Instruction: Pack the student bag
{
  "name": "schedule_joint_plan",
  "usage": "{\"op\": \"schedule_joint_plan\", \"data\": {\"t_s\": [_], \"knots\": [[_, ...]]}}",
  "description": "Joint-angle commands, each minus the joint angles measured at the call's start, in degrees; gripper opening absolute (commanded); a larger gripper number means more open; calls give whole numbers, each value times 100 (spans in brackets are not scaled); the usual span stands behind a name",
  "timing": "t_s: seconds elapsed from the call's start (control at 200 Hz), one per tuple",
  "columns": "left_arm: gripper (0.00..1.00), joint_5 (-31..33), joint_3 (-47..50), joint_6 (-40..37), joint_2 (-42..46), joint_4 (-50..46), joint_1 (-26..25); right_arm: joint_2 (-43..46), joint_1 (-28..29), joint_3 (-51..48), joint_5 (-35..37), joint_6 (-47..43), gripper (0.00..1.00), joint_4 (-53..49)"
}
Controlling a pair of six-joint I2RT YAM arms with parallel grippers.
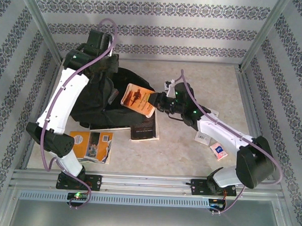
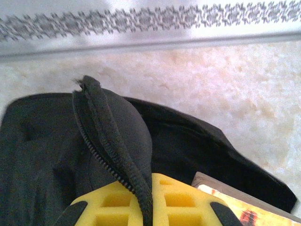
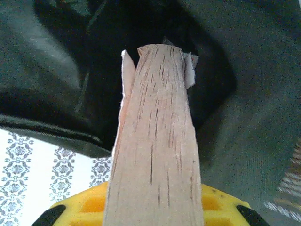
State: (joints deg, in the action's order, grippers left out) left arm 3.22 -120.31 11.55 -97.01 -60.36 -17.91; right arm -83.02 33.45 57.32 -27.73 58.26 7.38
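Top view: the student bag (image 1: 98, 110), a large black soft fabric backpack, lies partly under the left arm. The right gripper (image 1: 159, 101) is clamped on an orange paperback book (image 1: 138, 98), held at the bag's right side. A black-covered book (image 1: 144, 127) and an orange-covered booklet (image 1: 91, 145) lie flat just near of the bag. Left wrist view: the left gripper (image 2: 146, 207) is clenched on the bag's zippered opening edge (image 2: 110, 141), which stands pulled up. Right wrist view: the paperback's creased tan spine (image 3: 155, 141) points into the bag's dark mouth. Judgement: the insertion is in hand. The left arm should hold the edge high and steady. The right should drive the book straight in, clear of the bag's lower lip, and let go only once the book sits well inside, lest the loose covers snag the zip.
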Motion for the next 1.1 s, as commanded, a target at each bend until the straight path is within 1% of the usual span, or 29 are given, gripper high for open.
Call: {"op": "schedule_joint_plan", "data": {"t_s": [0.0, 0.065, 0.125, 0.175, 0.265, 0.38, 0.415, 0.485, 0.61, 0.689, 0.779, 0.904, 1.009, 1.094], "knots": [[0, 250, -1077, -311, -104, 273, -58, -561, 67, 772, -92, -109, 0, 38], [0, 221, -1667, -407, -379, 102, -204, -969, 145, 1242, -244, -68, 0, 1], [0, 441, -2039, -629, -567, 58, -435, -1250, 247, 1631, -282, -50, 0, -67], [0, 628, -2104, -798, -599, 156, -651, -1375, 341, 1855, -252, -47, 0, -109], [0, 751, -2172, -919, -647, 257, -892, -1462, 488, 2190, -134, -185, 0, -295], [0, 861, -2163, -1181, -694, 438, -1190, -1351, 510, 2249, 196, -418, 0, -444], [0, 849, -2164, -1245, -720, 479, -1273, -1332, 502, 2252, 265, -488, 0, -485], [0, 620, -2147, -1227, -770, 514, -1399, -1287, 469, 2216, 424, -624, 0, -595], [0, 239, -1952, -901, -846, 532, -1498, -1170, 283, 1884, 672, -657, 0, -706], [0, -118, -1644, -657, -845, 606, -1504, -1082, 63, 1507, 768, -377, 0, -637], [0, -312, -1161, -490, -746, 854, -1513, -1068, -148, 1229, 675, -64, 0, -538], [0, -560, -421, -252, -511, 1343, -1515, -1136, -284, 1238, 972, 185, 2, -1037], [0, -806, -40, -21, -403, 1617, -1521, -1278, -367, 1220, 1073, 600, 4, -977], [0, -863, 132, 48, -350, 1756, -1522, -1486, -445, 1291, 1048, 1037, 4, -837]]}}
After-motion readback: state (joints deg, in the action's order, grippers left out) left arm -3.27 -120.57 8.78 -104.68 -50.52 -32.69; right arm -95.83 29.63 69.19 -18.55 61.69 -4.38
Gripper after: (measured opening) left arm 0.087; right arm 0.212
